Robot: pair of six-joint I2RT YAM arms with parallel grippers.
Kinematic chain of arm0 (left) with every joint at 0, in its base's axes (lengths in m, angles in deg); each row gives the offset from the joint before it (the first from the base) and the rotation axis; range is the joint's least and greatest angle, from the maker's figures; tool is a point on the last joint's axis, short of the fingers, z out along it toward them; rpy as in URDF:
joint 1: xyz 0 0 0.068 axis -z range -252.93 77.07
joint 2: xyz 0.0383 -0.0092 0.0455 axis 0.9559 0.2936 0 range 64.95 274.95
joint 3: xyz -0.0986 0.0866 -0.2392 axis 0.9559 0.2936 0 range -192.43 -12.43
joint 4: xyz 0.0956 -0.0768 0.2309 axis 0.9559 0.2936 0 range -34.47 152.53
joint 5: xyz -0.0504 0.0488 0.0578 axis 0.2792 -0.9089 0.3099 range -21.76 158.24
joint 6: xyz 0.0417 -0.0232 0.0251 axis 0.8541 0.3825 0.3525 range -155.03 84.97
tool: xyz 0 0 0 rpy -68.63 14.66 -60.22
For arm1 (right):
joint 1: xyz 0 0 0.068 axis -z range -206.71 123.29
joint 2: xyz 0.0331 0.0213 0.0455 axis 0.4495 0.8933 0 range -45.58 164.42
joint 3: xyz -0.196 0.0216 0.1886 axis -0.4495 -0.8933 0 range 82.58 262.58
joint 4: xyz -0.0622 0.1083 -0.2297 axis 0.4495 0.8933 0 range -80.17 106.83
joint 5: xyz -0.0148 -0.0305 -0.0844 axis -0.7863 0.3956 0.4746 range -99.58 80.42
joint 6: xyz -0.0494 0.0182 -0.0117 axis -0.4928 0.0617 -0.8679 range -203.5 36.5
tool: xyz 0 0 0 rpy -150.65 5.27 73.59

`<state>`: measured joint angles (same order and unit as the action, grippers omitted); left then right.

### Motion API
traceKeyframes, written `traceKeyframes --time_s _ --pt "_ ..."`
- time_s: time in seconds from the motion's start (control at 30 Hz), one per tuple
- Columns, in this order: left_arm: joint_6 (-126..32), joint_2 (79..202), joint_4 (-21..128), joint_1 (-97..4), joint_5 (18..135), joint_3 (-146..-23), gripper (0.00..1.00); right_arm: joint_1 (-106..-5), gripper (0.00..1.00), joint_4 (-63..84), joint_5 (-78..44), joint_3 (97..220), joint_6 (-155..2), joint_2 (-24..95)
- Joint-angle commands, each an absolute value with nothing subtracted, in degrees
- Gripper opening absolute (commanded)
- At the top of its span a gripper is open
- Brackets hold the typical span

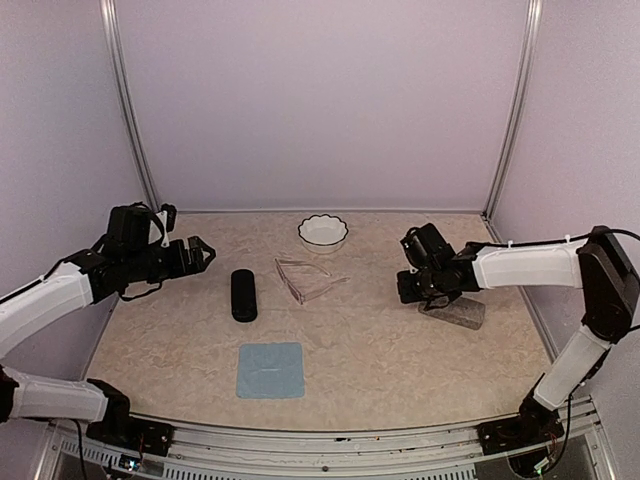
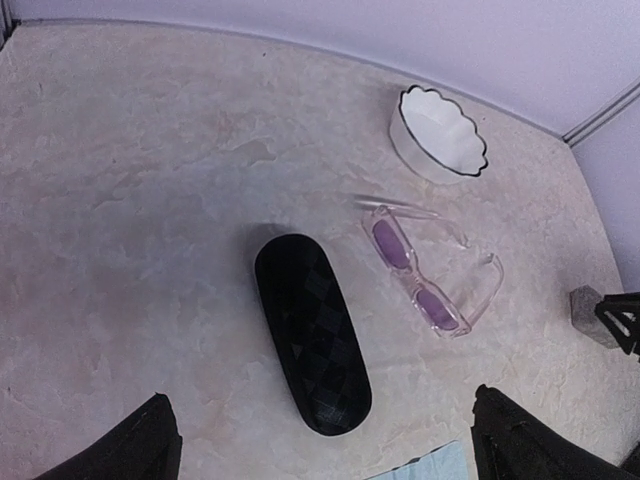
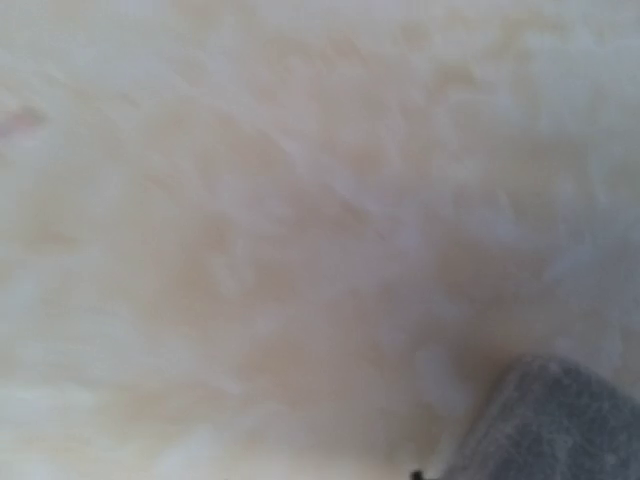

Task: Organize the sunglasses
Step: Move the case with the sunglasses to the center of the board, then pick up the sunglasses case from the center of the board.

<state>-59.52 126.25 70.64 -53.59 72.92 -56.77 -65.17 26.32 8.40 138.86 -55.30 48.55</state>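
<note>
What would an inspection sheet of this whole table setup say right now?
Surface: beige marbled table, no spills seen.
Job's things: pale-framed sunglasses lying mid-table, arms unfolded; no second pair seen.
Clutter: black case, white bowl, blue cloth, grey case.
Grippers: left gripper open, empty; right gripper low by the grey case, jaws unclear.
Cables: black cable along the right arm.
Surroundings: lilac walls, metal posts.

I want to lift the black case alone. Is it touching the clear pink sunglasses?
Apart. The left wrist view shows a strip of table between the black case and the clear pink sunglasses.
</note>
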Motion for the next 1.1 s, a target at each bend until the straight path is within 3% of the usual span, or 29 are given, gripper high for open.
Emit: traceKeyframes --time_s 0.0,0.2,0.57,0.8,0.9,1.07 --pt "-62.7 133.3 72.6 -53.8 72.6 -59.9 0.99 -65.7 0.39 26.7 5.0 141.0 -56.8 43.4" --pt "-63.8 143.5 75.5 -50.3 71.2 -66.0 0.99 -66.5 0.5 25.9 5.8 139.8 -58.5 39.1" --pt "-65.6 160.6 90.2 -41.3 54.8 -82.4 0.99 -66.4 0.64 25.4 9.6 135.8 -59.2 34.0" --pt "-69.9 168.2 96.1 -37.9 48.4 -88.1 0.99 -66.4 0.85 25.2 13.0 133.2 -57.9 32.3" --pt "-71.5 170.6 96.3 -36.8 47.5 -89.1 0.99 -66.3 1.0 24.8 13.3 132.6 -57.7 31.9" --pt "-73.8 172.9 95.8 -36.5 47.2 -90.0 0.99 -66.2 1.0 24.7 14.1 132.2 -57.6 31.6"
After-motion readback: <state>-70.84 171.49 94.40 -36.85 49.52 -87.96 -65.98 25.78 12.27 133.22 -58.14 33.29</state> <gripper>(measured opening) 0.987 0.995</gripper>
